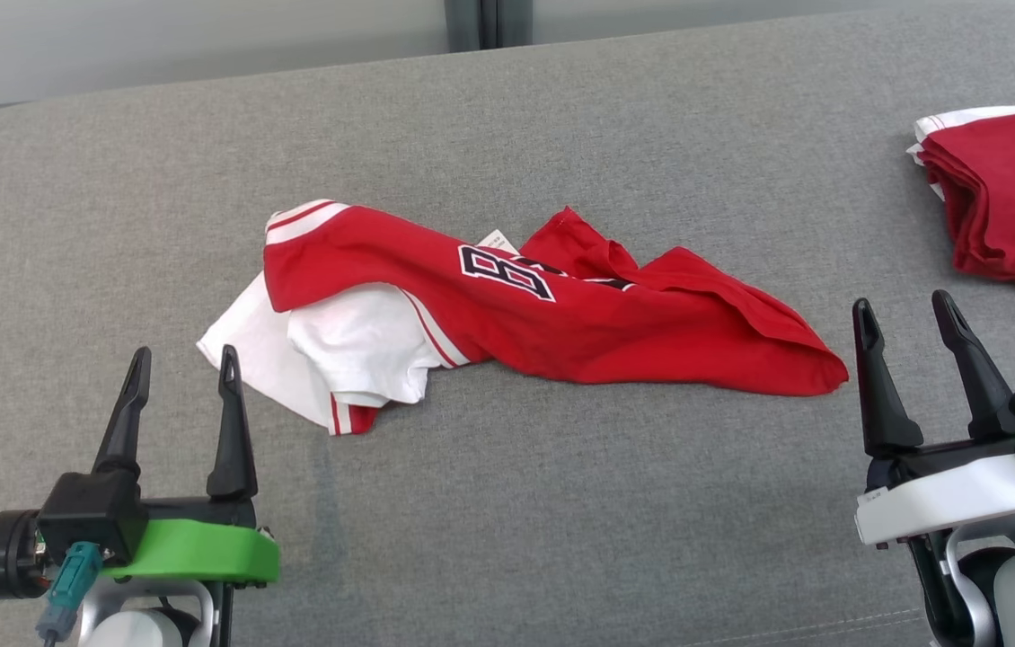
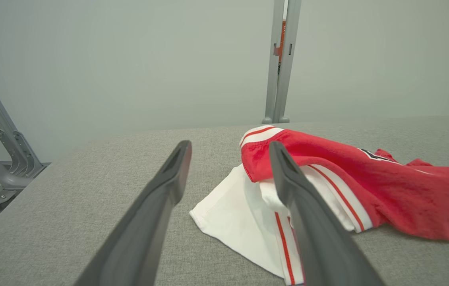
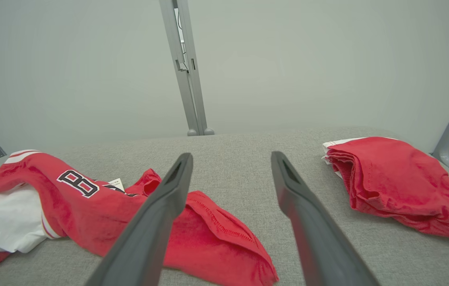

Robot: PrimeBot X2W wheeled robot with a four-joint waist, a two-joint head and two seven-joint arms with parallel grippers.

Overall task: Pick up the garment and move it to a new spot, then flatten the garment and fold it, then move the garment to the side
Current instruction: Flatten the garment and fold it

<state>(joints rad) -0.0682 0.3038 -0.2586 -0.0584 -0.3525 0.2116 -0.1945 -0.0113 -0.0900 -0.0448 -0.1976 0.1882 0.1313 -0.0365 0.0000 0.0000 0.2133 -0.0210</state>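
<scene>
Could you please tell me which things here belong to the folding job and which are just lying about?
For the job:
- crumpled red and white shirt, in the middle
- grey cushion it lies on

Just lying about:
- folded red pile at the far right, apart from the shirt
- metal post behind the cushion

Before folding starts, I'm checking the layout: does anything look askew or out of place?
The red-and-white garment lies crumpled and twisted on the grey surface, white part bunched under one end. The folded red pile looks tidy.
</scene>
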